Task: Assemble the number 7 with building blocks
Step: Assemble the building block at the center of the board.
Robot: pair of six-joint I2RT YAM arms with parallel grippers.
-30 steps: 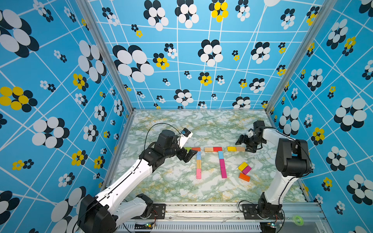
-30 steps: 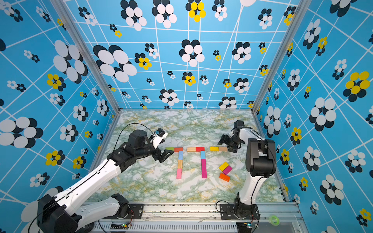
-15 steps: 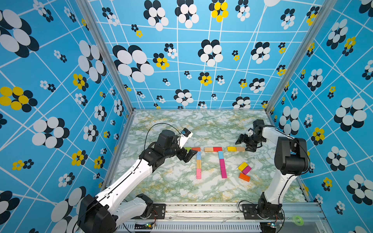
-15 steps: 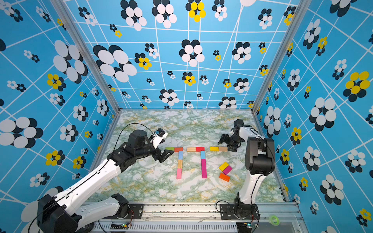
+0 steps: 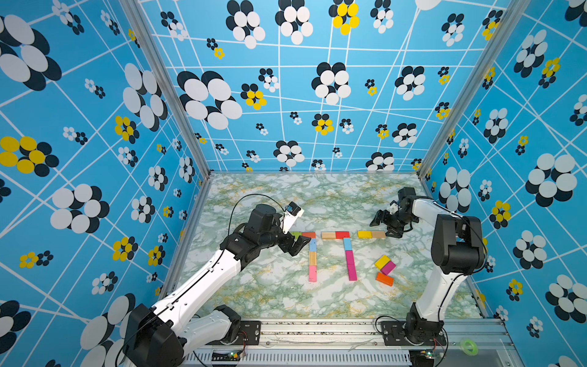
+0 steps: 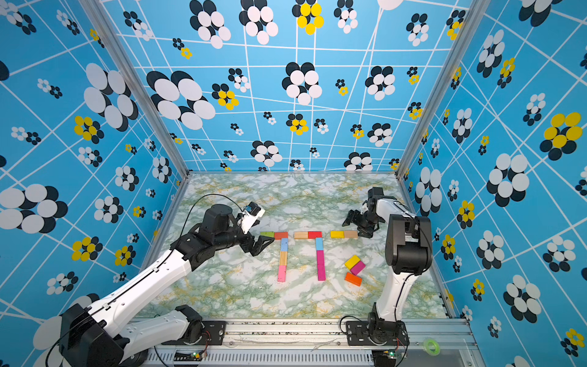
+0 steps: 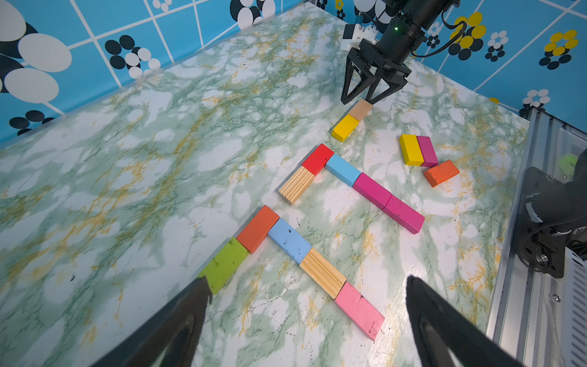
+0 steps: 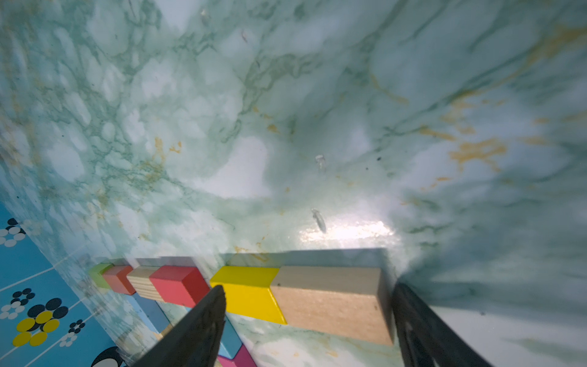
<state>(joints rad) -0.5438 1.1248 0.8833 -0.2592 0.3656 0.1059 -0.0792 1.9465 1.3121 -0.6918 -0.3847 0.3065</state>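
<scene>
Low in the frame's middle, in both top views, a finished 7 (image 5: pixel 313 245) and a second 7 (image 5: pixel 349 260) lie side by side on the floor (image 5: pixel 286 197). Right of them a yellow block (image 5: pixel 364 234) and wood block (image 5: pixel 378 234) form a third bar. The right pincer (image 5: pixel 386 227) hangs wide at the wood block's right end, gripping nothing. The left pincer (image 5: pixel 300 247), also wide and empty, sits by the green block (image 5: pixel 296 234). Three spare blocks (image 5: pixel 384 263) lie lower right. Since a second ago only the right elbow (image 5: pixel 457 248) has edged slightly leftward; no block has moved.
</scene>
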